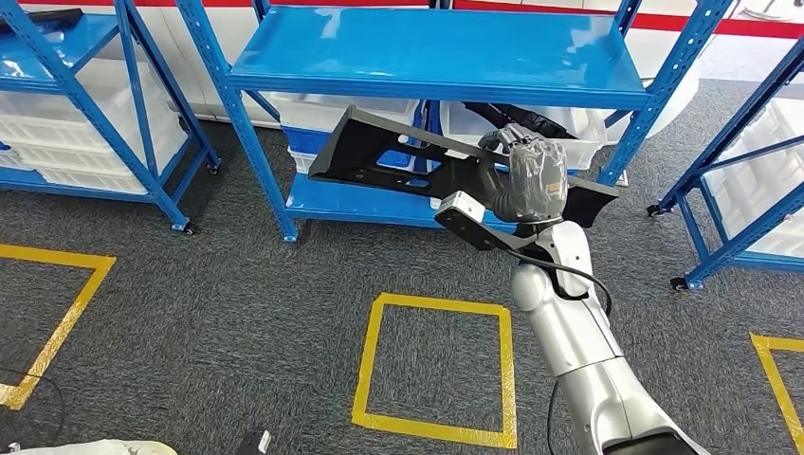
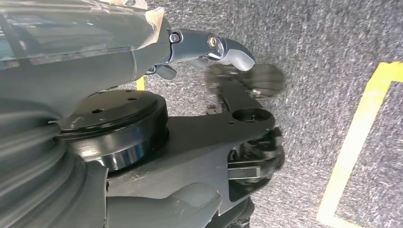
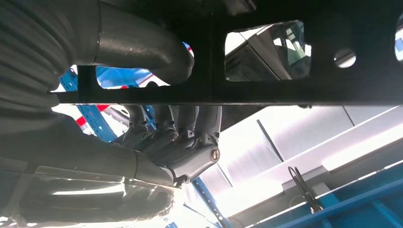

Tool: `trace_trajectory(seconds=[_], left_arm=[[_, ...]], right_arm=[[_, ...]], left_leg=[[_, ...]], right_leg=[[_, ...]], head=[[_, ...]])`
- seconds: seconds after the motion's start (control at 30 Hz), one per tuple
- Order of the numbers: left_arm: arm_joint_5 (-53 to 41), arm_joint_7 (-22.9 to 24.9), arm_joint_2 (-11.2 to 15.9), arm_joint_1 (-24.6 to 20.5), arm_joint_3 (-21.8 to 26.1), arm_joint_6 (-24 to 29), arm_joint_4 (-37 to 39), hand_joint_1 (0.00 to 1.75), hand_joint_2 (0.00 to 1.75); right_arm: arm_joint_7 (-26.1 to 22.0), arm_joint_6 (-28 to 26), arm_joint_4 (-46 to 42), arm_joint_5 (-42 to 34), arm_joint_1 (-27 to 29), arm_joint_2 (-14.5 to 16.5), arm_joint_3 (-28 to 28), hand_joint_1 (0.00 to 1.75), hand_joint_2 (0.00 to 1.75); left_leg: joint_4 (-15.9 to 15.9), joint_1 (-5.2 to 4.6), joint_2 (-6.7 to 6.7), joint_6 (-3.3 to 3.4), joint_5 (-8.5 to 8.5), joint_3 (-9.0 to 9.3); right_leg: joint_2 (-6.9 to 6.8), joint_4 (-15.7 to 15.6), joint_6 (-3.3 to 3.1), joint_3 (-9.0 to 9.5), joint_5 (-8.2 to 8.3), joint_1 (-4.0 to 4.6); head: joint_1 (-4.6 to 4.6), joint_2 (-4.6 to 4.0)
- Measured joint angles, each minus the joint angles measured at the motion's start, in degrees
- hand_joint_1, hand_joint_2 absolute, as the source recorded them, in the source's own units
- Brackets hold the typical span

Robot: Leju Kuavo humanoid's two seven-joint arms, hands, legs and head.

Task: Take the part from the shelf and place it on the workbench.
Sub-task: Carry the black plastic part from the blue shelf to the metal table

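Observation:
The part [image 1: 379, 152] is a long, flat black piece with cut-outs. It hangs tilted in the air in front of the blue shelf's lower level [image 1: 360, 201]. My right hand [image 1: 533, 180] grips it near its right end, the arm reaching up from below. In the right wrist view the dark fingers [image 3: 190, 137] curl over the part's black bar [image 3: 285, 92], with the thumb on the other side. My left hand [image 2: 142, 42] hangs beside my body over the grey carpet, one finger [image 2: 214, 46] stretched out and nothing in it.
The blue shelf rack [image 1: 436, 57] stands straight ahead with white bins [image 1: 322, 112] behind the part. More blue racks stand at the left [image 1: 85, 104] and right [image 1: 749, 161]. A yellow tape square [image 1: 436, 360] marks the carpet in front of me.

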Motion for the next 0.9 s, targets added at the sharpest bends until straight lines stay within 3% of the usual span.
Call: trace_trajectory(seconds=[0.03, 0.07, 0.1, 0.17, 0.23, 0.3, 0.33, 0.37, 0.43, 0.5, 0.53, 0.57, 0.63, 0.67, 0.73, 0.8, 0.83, 0.87, 0.9], left_arm=[[0.24, -0.17, -0.01, 0.04, 0.01, 0.13, 0.0, 0.0, 1.75], [0.46, -0.34, -0.03, 0.07, 0.01, 0.28, 0.0, 0.0, 1.75], [0.64, -0.5, -0.05, 0.08, 0.01, 0.43, 0.0, 0.0, 1.75], [0.9, -0.79, -0.01, 0.06, 0.01, 0.63, 0.0, 0.0, 1.75], [1.16, -1.0, 0.03, 0.14, 0.02, 0.79, 0.0, 0.0, 1.75], [1.43, -1.12, -0.07, 0.27, 0.05, 1.06, 0.0, 0.0, 1.75], [1.56, -1.17, -0.13, 0.28, 0.09, 1.19, 0.0, 0.0, 1.75], [1.7, -1.23, -0.2, 0.27, 0.13, 1.31, 0.0, 0.0, 1.75], [1.96, -1.33, -0.42, 0.31, 0.19, 1.46, 0.0, 0.0, 1.75], [2.17, -1.37, -0.64, 0.53, 0.26, 1.61, 0.0, 0.0, 1.75], [2.3, -1.39, -0.73, 0.67, 0.31, 1.68, 0.0, 0.0, 1.75], [2.45, -1.41, -0.8, 0.78, 0.38, 1.74, 0.0, 0.0, 1.75], [2.8, -1.48, -0.9, 0.91, 0.56, 1.9, 0.0, 0.0, 1.75], [3.0, -1.54, -0.93, 0.94, 0.68, 2.07, 0.0, 0.0, 1.75], [3.49, -1.74, -0.95, 1.1, 0.99, 2.4, 0.0, 0.0, 1.75], [3.79, -1.91, -0.94, 1.45, 1.26, 2.58, 0.02, 0.0, 1.75], [3.84, -1.94, -0.92, 1.62, 1.34, 2.6, 0.03, 0.0, 1.75], [3.85, -1.96, -0.91, 1.78, 1.4, 2.63, 0.04, 0.0, 1.75], [3.86, -1.97, -0.91, 1.88, 1.47, 2.63, 0.04, 0.0, 1.75]], right_arm=[[-0.02, 0.15, -0.09, 0.03, 0.12, 0.13, -0.11, 1.75, 1.75], [-0.03, 0.33, -0.21, 0.03, 0.23, 0.25, -0.24, 1.75, 1.75], [-0.05, 0.51, -0.36, 0.02, 0.28, 0.33, -0.37, 1.75, 1.75], [-0.1, 0.79, -0.66, 0.02, 0.21, 0.5, -0.55, 1.75, 1.75], [-0.12, 1.12, -0.81, 0.01, 0.02, 0.82, -0.61, 1.75, 1.75], [-0.13, 1.62, -0.81, 0.0, -0.16, 1.14, -0.62, 1.75, 1.75], [-0.14, 1.8, -0.8, -0.03, -0.28, 1.25, -0.62, 1.75, 1.75], [-0.13, 2.03, -0.77, -0.06, -0.49, 1.3, -0.63, 1.75, 1.75], [-0.13, 2.42, -0.7, -0.13, -1.01, 1.43, -0.63, 1.75, 1.75], [-0.13, 2.83, -0.55, -0.15, -1.3, 1.61, -0.61, 1.75, 1.75], [-0.11, 2.95, -0.45, -0.16, -1.35, 1.71, -0.6, 1.75, 1.75], [-0.1, 3.04, -0.35, -0.18, -1.41, 1.81, -0.58, 1.75, 1.75], [-0.07, 3.24, -0.26, -0.26, -1.7, 2.04, -0.57, 1.75, 1.75], [-0.05, 3.39, -0.25, -0.32, -1.92, 2.24, -0.55, 1.75, 1.75], [-0.02, 3.62, -0.21, -0.52, -2.22, 2.56, -0.51, 1.75, 1.75], [-0.01, 3.73, -0.09, -0.68, -2.22, 2.79, -0.5, 1.75, 1.75], [-0.01, 3.76, -0.03, -0.68, -2.25, 2.92, -0.49, 1.75, 1.75], [-0.01, 3.79, 0.02, -0.69, -2.31, 3.07, -0.49, 1.75, 1.75], [-0.01, 3.8, 0.06, -0.69, -2.39, 3.23, -0.49, 1.75, 1.75]], left_leg=[[0.86, 0.09, 0.01, -0.06, 0.09, 0.62], [-0.77, 0.15, 0.0, 0.03, 1.12, 2.43], [-4.26, 0.15, -0.02, 0.29, 2.45, 5.18], [-12.17, -0.05, -0.15, 1.08, 3.48, 10.64], [-15.6, -0.49, -0.23, 1.74, 3.18, 12.59], [-16.27, -0.58, -0.11, 2.39, 4.07, 12.4], [-16.78, -0.48, 0.01, 2.76, 4.75, 12.2], [-17.27, -0.3, 0.17, 3.16, 5.55, 11.82], [-17.72, -0.14, 0.37, 3.52, 7.01, 10.52], [-17.59, -0.06, 0.48, 3.42, 8.22, 8.87], [-17.48, 0.0, 0.52, 3.26, 8.78, 8.04], [-17.29, 0.12, 0.55, 3.04, 9.3, 7.2], [-16.61, 0.35, 0.53, 2.36, 10.18, 5.55], [-16.17, 0.35, 0.52, 1.94, 10.58, 4.78], [-15.54, 0.08, 0.45, 1.3, 11.42, 3.83], [-15.48, 0.11, 0.39, 0.92, 12.32, 3.46], [-15.16, 0.29, 0.34, 0.74, 11.89, 3.09], [-14.05, 0.45, 0.32, 0.48, 10.4, 2.52], [-11.63, 0.57, 0.3, 0.23, 7.83, 1.63]], right_leg=[[0.0, 0.12, 0.05, -0.62, 0.41, 0.05], [0.01, 0.27, 0.16, -1.18, 0.76, 0.08], [0.03, 0.44, 0.27, -1.66, 1.06, 0.1], [0.05, 0.7, 0.77, -2.38, 1.59, 0.2], [0.01, 0.75, 1.57, -2.77, 2.18, 0.14], [-0.02, 0.81, 2.29, -3.09, 2.64, 0.13], [0.0, 1.38, 2.39, -3.59, 2.12, 0.23], [0.04, 2.87, 2.28, -4.46, 0.79, 0.35], [0.12, 9.0, 1.85, -6.97, -3.68, 0.33], [0.13, 15.81, 2.19, -8.64, -6.85, 0.08], [0.13, 17.18, 2.75, -8.33, -6.97, -0.1], [0.12, 16.41, 3.5, -6.98, -6.16, -0.33], [0.09, 9.59, 4.88, -1.95, -4.1, -0.91], [0.18, 5.73, 5.05, 0.61, -3.83, -0.87], [0.35, 1.59, 4.56, 2.91, -4.32, -0.66], [0.37, 1.71, 3.5, 2.28, -3.89, -0.63], [0.32, 1.88, 2.81, 1.85, -3.47, -0.74], [0.26, 1.92, 2.0, 1.28, -2.92, -0.82], [0.2, 1.9, 1.25, 0.61, -2.26, -0.88]], head=[[-0.02, 0.0], [-0.02, 0.0], [-0.03, 0.0], [0.04, 0.0], [0.08, 0.0], [0.08, 0.0], [0.1, 0.0], [0.25, 0.0], [0.54, 0.0], [0.7, 0.0], [0.7, 0.0], [0.7, 0.0], [0.72, 0.0], [0.83, 0.0], [0.81, 0.0], [0.55, 0.0], [0.44, 0.0], [0.35, 0.0], [0.26, 0.0]])
